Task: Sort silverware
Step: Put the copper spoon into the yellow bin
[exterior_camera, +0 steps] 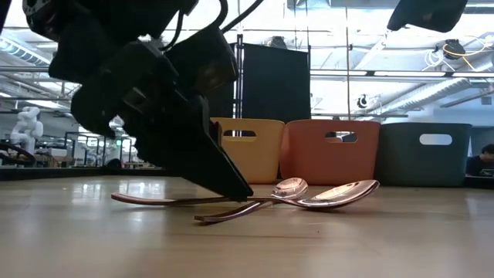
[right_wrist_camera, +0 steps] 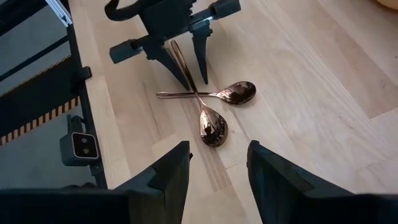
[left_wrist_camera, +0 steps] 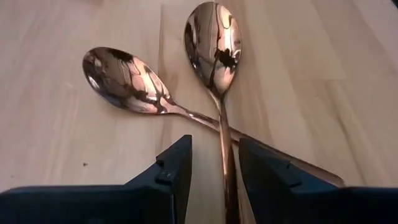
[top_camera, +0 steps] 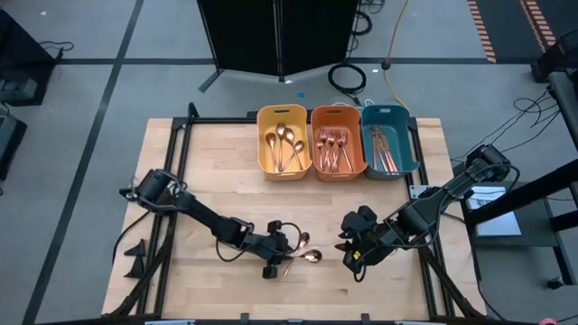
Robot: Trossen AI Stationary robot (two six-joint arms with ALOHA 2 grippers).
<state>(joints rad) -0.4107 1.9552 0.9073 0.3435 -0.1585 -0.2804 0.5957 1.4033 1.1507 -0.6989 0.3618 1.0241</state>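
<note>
Two copper spoons (right_wrist_camera: 208, 102) were left loose on the table (top_camera: 208, 181), crossed over each other at the handles, well clear of the three bins on the far side. One spoon (left_wrist_camera: 217, 68) ran with its handle between the jaws of the left gripper (left_wrist_camera: 214, 177), which stood parted on either side of it, lowered to the wood but not yet clamped. The other spoon (left_wrist_camera: 124, 81) lay beneath that handle, its bowl off to one side. Across the crossed spoons from the left gripper, the right gripper (top_camera: 354, 255) waited with jaws spread and nothing in them.

Most of the sorting looked done. The yellow bin (top_camera: 265, 153) held spoons, the orange bin (top_camera: 318, 155) next to it held forks, and the teal bin (top_camera: 412, 149) beyond that held what appeared to be knives. By that reading, only this last pair remained, both bound for the yellow bin.
</note>
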